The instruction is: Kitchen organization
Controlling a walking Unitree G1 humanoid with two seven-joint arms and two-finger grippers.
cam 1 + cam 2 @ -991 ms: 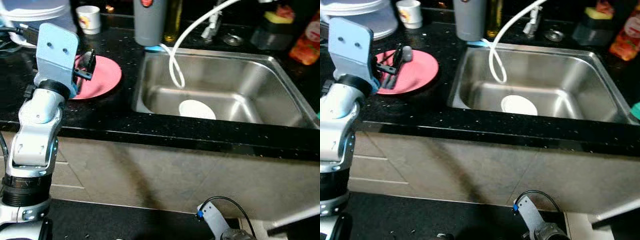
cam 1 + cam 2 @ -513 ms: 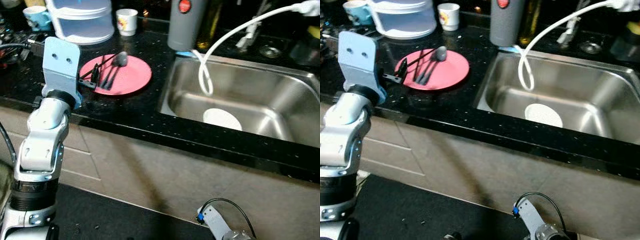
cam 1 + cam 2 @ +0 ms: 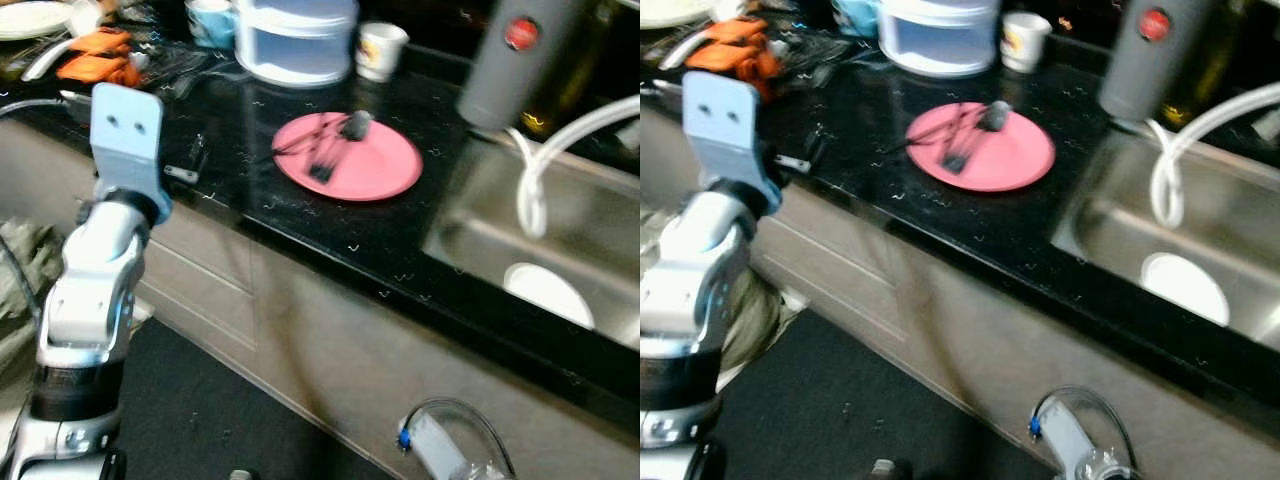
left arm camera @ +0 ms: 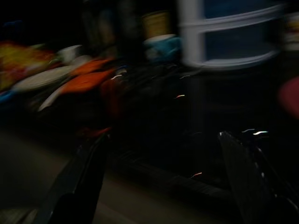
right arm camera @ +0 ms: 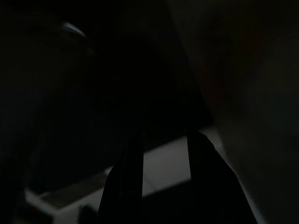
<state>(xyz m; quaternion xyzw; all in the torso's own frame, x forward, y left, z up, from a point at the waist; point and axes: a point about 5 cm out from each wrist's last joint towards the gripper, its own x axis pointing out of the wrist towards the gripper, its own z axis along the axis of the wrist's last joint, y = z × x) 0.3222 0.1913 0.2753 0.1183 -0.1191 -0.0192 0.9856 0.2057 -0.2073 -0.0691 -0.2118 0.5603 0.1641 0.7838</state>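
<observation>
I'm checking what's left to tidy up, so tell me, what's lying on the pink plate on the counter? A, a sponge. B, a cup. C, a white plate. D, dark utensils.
D: dark utensils lie across the pink plate on the black counter.

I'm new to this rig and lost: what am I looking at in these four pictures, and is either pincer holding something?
Two pictures come from the humanoid's head, looking down at a black counter. On it lies a pink plate with dark utensils. A white plate sits in the sink. The silver left arm is raised, its left pincer at the counter's edge. The left wrist picture looks along its fingers, spread apart and holding nothing. The right wrist picture is very dark, and the right pincer hangs low, apparently holding nothing.
</observation>
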